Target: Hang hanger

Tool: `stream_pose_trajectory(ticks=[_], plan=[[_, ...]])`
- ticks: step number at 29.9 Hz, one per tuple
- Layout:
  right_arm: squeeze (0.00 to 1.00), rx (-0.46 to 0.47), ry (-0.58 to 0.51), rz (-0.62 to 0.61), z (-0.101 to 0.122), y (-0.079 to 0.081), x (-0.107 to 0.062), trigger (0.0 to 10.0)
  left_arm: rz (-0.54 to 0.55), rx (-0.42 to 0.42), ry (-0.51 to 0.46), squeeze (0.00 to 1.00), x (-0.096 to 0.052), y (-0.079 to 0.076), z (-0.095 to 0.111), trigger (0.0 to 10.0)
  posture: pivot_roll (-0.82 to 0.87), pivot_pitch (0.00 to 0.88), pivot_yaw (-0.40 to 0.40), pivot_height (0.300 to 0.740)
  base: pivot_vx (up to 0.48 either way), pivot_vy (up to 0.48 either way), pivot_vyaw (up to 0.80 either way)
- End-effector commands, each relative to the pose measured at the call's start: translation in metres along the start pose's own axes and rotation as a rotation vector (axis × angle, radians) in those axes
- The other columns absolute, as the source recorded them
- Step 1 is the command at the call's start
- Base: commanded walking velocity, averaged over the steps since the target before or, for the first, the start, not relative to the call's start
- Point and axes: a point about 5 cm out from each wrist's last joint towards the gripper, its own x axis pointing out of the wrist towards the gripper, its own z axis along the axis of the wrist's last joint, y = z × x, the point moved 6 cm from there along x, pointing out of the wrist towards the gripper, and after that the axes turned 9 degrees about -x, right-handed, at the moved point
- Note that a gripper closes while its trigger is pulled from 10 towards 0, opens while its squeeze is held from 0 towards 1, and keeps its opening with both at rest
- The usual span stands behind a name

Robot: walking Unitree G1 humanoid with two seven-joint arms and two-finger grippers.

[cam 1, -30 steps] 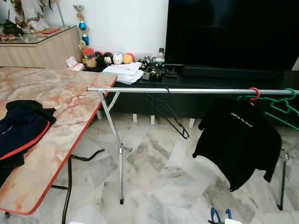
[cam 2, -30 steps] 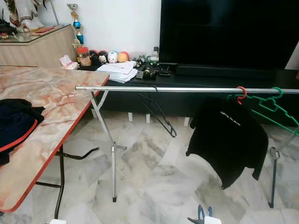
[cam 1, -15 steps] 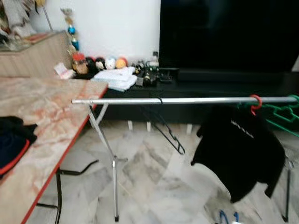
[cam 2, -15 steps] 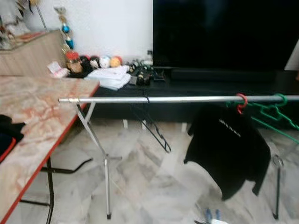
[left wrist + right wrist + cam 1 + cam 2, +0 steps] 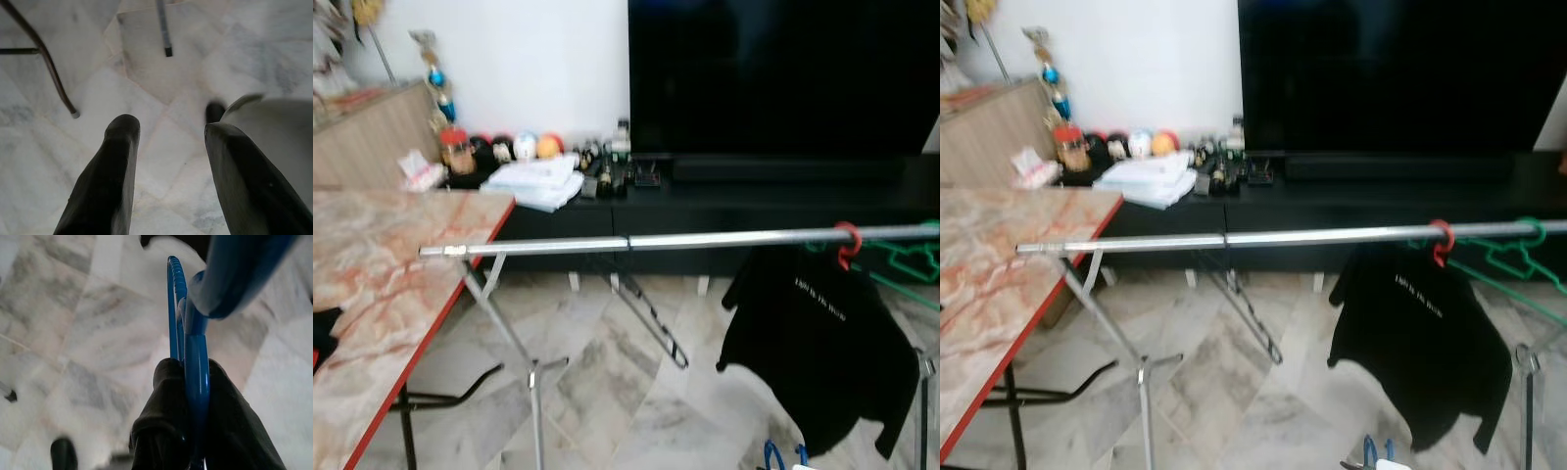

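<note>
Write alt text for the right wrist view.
The right gripper is shut on a blue hanger, whose hook rises between its two black fingers. Below lies a pale marble floor.

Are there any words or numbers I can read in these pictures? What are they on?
White lettering on the chest of the black shirt hanging from the metal rail: blurred, but it seems to say "Light Up The World".
Stack of white papers on the black TV bench: no print can be made out.
Nothing else readable.
</note>
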Motion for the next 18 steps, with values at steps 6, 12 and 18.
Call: stream_pose_trajectory(ticks=[6,12,18], plan=[[0.00,0.023,-0.019,0.021,0.007,0.012,0.000,10.0,0.043,-0.012,0.035,0.00,-0.005,0.021,-0.010,10.0,0.06,0.000,0.037,0.740,0.351,0.000,0.00],[0.00,0.016,-0.033,0.017,0.010,0.012,0.001,10.0,0.049,0.007,0.059,0.00,-0.006,0.025,-0.016,10.0,0.06,0.000,0.038,0.740,0.196,0.000,0.00],[0.00,0.017,-0.098,0.000,0.021,0.010,0.000,10.0,0.060,-0.003,0.053,0.00,-0.006,0.023,-0.015,10.0,0.06,0.000,0.043,0.740,0.000,0.000,0.00]])
